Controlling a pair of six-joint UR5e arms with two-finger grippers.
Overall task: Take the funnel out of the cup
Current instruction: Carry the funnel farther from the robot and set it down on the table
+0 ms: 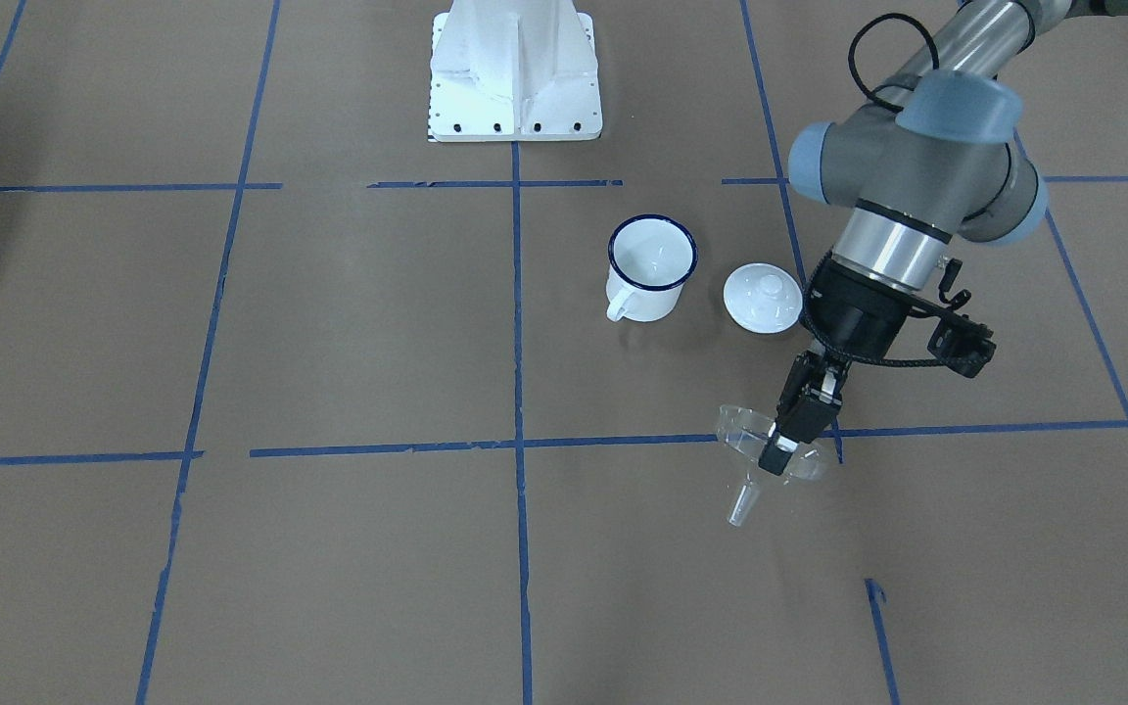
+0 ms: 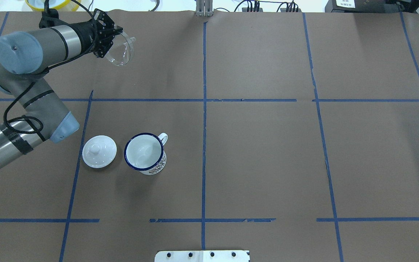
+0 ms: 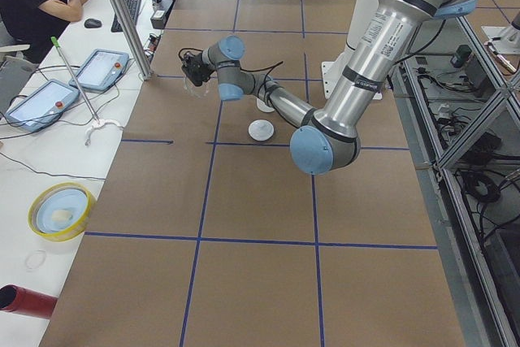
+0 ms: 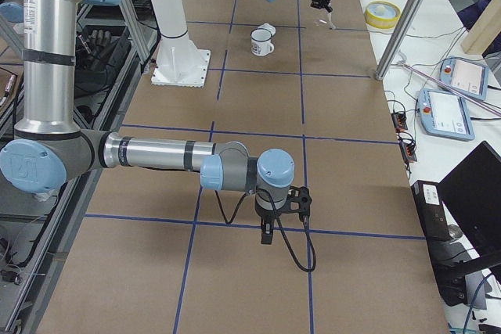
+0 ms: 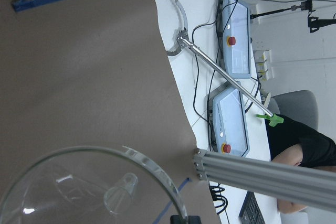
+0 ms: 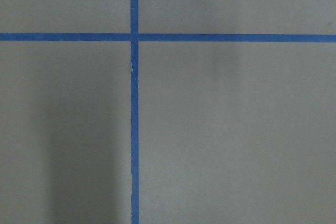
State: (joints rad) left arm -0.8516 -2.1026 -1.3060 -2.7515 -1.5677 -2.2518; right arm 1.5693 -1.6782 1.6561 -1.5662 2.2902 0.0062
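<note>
The clear funnel (image 1: pixel 742 431) is out of the cup, pinched by its rim in my left gripper (image 1: pixel 781 452), which is shut on it. It is held tilted, spout pointing away from the robot, near the far left of the table (image 2: pixel 122 52). In the left wrist view the funnel (image 5: pixel 94 187) fills the lower left. The white mug with a blue rim (image 1: pixel 652 264) stands upright and empty (image 2: pixel 144 151), well apart from the funnel. My right gripper (image 4: pixel 266 236) shows only in the exterior right view, low over the table; it is open.
A round white knobbed lid (image 2: pixel 99 151) lies beside the mug, on its left in the overhead view. The white robot base (image 1: pixel 515 73) stands at the near edge. Beyond the far table edge are a metal post (image 5: pixel 262 174) and teach pendants.
</note>
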